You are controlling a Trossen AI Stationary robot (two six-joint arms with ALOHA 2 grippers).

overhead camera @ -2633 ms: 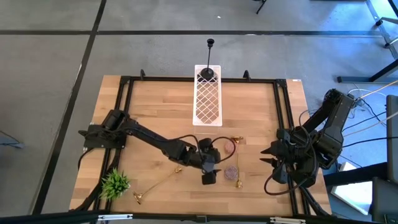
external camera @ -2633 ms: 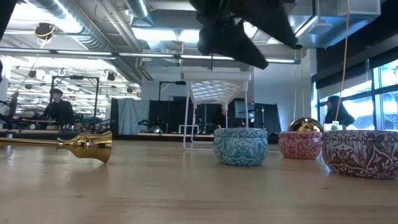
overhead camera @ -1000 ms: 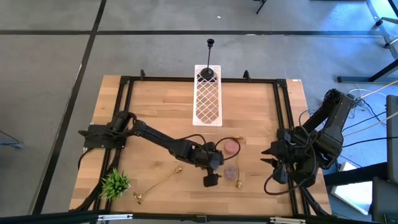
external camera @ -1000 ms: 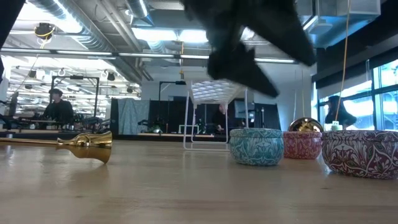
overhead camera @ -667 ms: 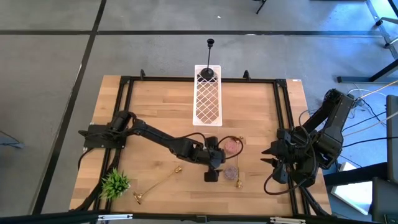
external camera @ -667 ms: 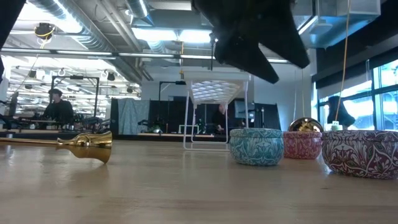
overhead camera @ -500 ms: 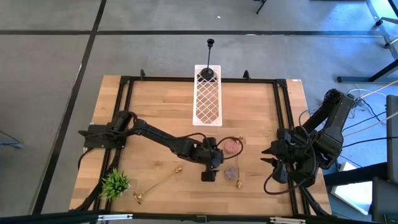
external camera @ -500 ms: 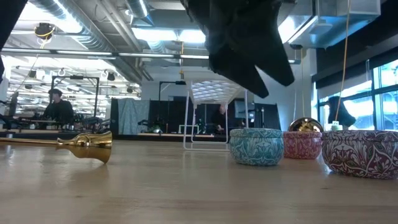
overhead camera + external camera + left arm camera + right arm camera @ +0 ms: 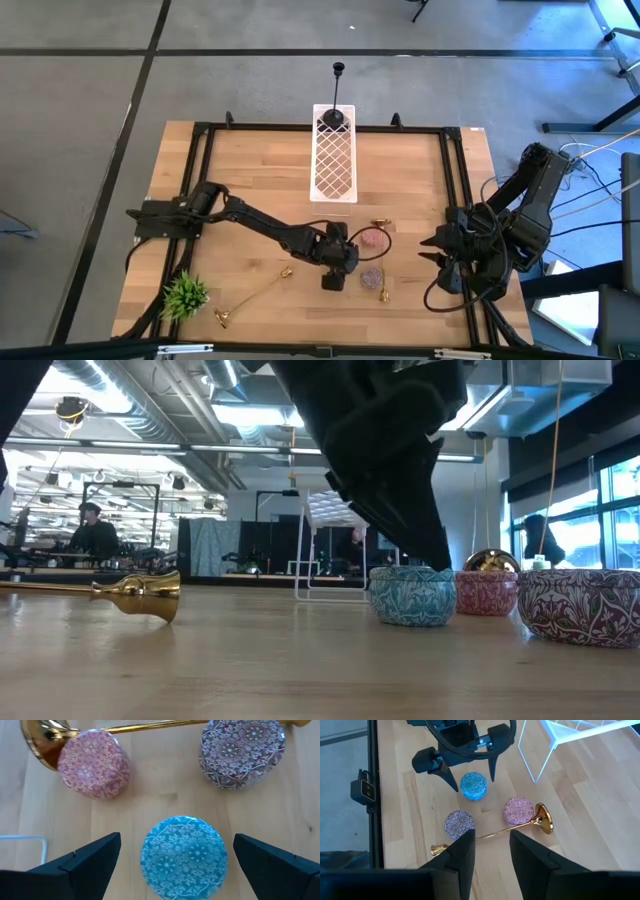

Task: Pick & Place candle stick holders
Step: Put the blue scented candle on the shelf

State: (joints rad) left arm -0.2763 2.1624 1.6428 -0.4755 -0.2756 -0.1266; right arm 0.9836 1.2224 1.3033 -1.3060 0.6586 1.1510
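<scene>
One gold candle stick holder (image 9: 381, 262) lies on its side on the table between a pink tin (image 9: 372, 238) and a purple tin (image 9: 372, 276). A second gold one (image 9: 252, 298) lies near the front left. A black one (image 9: 338, 95) stands by its base on the far end of a white wire rack (image 9: 335, 160). My left gripper (image 9: 176, 837) is open, slanting down over a blue tin (image 9: 182, 855), one finger on either side, apart from it. My right gripper (image 9: 491, 832) hangs mostly closed, with nothing in it, above the table's right edge.
A green plant tuft (image 9: 185, 295) sits at the near left corner. The gold holder's round base (image 9: 42, 740) lies against the pink tin (image 9: 94, 764). A black frame rail (image 9: 205, 180) runs round the table. Bare wood lies left of the rack.
My left gripper has come down toward the blue tin and rolled about its own line, so its fingers now stand on either side of the tin. The blue tin has shifted a little; the other tins and the candle stick holders have stayed where they were.
</scene>
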